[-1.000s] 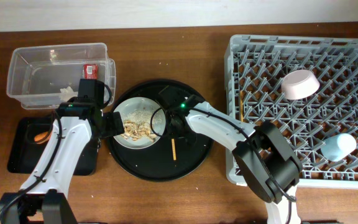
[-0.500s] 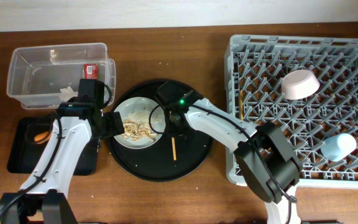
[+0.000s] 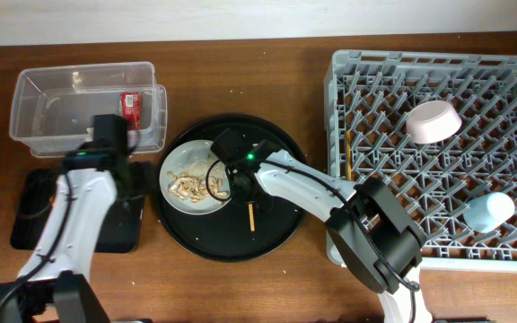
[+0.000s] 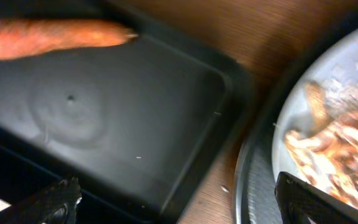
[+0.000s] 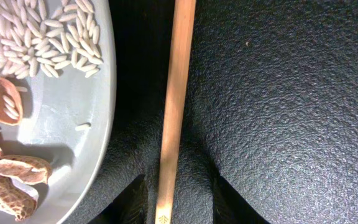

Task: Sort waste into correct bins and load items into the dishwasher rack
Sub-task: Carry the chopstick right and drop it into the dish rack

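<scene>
Your right gripper (image 5: 180,198) stands open astride the chopstick (image 5: 174,93), gripping nothing; the stick lies on the round tray (image 5: 278,93), just beside the plate (image 5: 55,124). Centre it in the opening, go down to the tray, and close gently so it cannot roll away.

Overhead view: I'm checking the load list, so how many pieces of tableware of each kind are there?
Plate: 1
Bowl: 1
Cup: 1
Chopsticks: 2 (tray chopstick, rack chopstick)
Total: 5
</scene>
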Robot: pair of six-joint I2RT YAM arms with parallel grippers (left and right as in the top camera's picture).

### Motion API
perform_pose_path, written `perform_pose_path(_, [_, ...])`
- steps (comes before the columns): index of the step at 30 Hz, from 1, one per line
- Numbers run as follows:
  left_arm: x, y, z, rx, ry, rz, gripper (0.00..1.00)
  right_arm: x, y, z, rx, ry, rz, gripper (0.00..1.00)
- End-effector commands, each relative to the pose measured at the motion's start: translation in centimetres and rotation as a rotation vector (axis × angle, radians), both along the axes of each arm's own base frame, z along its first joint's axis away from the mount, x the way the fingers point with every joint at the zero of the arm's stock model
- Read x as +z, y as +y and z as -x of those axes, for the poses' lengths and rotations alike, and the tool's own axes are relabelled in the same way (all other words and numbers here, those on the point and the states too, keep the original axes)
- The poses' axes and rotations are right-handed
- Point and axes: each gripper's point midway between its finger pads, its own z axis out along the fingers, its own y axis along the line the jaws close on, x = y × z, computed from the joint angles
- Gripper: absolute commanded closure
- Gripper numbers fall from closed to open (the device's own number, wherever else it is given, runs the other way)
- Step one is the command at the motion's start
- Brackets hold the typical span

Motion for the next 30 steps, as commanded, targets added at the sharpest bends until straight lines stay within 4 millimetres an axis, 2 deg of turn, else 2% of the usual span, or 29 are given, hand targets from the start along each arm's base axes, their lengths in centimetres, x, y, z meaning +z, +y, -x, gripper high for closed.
perform_pose_path(1, [0.4,2.7,0.8,0.126,-0.025,0.06,0.01,-1.5,-0.1,0.3,-0.016,0.026,0.022,0.67])
perform_pose_path(5, [0.2,3.7,1.2,0.185,-0.036,0.124,0.01,-1.6,-0.1,0.4,-0.017,0.03,0.025,0.89])
perform_pose_path(6, [0.2,3.9,1.3,0.19,-0.036,0.124,0.01,-1.7,-0.2,0.5,-0.021,0.035,0.03,0.92])
perform_pose_path(12, [0.2,3.9,1.3,0.19,-0.036,0.124,0.01,-1.8,-0.9,1.2,-0.044,0.065,0.053,0.96])
perform_pose_path(17, [0.2,3.7,1.2,0.188,-0.038,0.134,0.01,-2.2,-1.5,1.8,-0.052,0.086,0.073,0.94])
perform_pose_path(23, [0.2,3.7,1.2,0.188,-0.038,0.135,0.01,-2.2,-1.4,2.0,-0.049,0.09,0.068,0.95])
perform_pose_path(25, [0.2,3.7,1.2,0.188,-0.038,0.135,0.01,-1.6,-1.6,1.7,-0.055,0.082,0.06,0.96])
perform_pose_path(29, [0.2,3.7,1.2,0.188,-0.038,0.135,0.01,3.6,-3.0,-1.0,-0.06,0.003,0.006,0.96])
perform_pose_path(30, [0.2,3.7,1.2,0.188,-0.038,0.135,0.01,5.9,-4.1,-2.0,-0.062,-0.033,-0.016,0.96])
